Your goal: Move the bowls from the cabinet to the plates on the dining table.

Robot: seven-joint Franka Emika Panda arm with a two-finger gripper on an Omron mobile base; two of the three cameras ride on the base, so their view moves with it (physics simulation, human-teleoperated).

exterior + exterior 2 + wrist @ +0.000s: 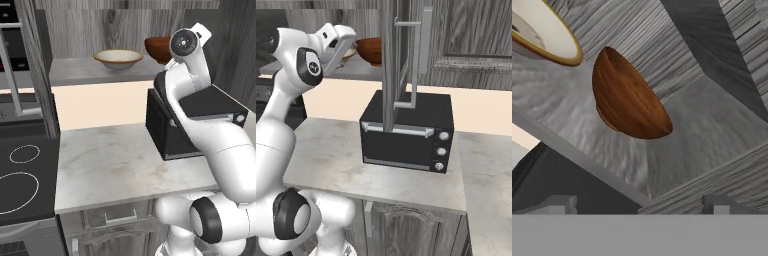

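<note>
Two bowls stand on the grey wood-grain cabinet shelf (80, 72): one shallow cream-beige bowl (118, 58) and one deep glossy reddish-brown wooden bowl (628, 97), near each other but apart. The pincer (639, 204) is released, jaws wide, short of the wooden bowl, with open shelf between. One black boxy oven (406, 131) sits on the marbled table (120, 165) below.

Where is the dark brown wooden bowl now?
The brown bowl sits on the open cabinet shelf, right of the cream bowl in the left base view and above the black oven.
</note>
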